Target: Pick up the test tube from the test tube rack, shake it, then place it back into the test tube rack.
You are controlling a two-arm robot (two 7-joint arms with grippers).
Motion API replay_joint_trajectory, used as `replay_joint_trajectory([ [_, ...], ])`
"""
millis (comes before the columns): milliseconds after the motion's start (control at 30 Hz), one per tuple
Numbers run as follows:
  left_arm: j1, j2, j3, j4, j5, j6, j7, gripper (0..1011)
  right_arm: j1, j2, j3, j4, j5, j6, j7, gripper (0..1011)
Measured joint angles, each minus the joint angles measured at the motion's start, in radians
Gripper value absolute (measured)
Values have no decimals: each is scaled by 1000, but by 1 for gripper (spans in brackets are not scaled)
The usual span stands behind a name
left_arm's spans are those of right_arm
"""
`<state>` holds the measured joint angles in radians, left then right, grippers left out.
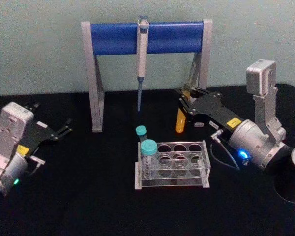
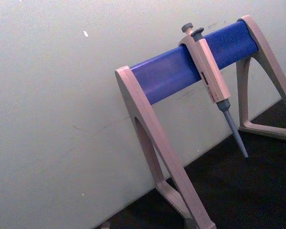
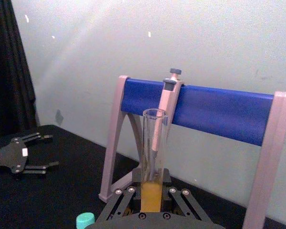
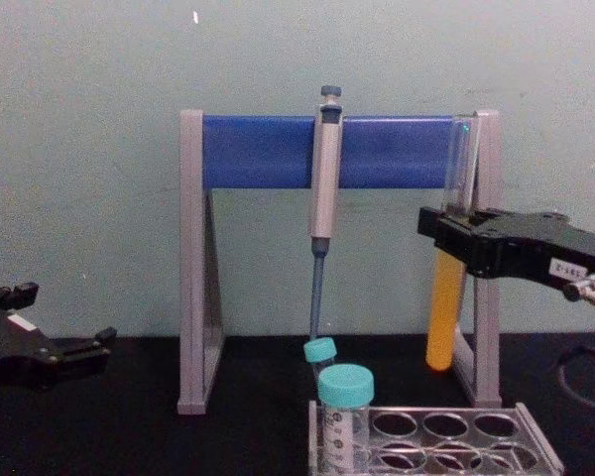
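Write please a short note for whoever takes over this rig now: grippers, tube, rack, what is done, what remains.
Right gripper: shut on the test tube, held upright in the air behind the test tube rack.
Left gripper: open, parked low at the left.
Rack: on the table, centre, with free holes.
Done: pick-up. Whether shaken: cannot tell.
To do: return the tube to a free hole.

Grey pipette (image 1: 142,46) hangs on blue stand (image 1: 113,38); two teal-capped vials (image 1: 148,147) upright.
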<state>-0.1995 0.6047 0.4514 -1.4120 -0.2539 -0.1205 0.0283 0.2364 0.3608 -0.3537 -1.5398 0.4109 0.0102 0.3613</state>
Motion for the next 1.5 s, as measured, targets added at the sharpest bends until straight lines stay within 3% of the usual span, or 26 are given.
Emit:
replay_joint_trajectory([
  [1500,0,0,0,0,0,0,0,1001,-14,-6,20,-12,-11,10,22,225],
])
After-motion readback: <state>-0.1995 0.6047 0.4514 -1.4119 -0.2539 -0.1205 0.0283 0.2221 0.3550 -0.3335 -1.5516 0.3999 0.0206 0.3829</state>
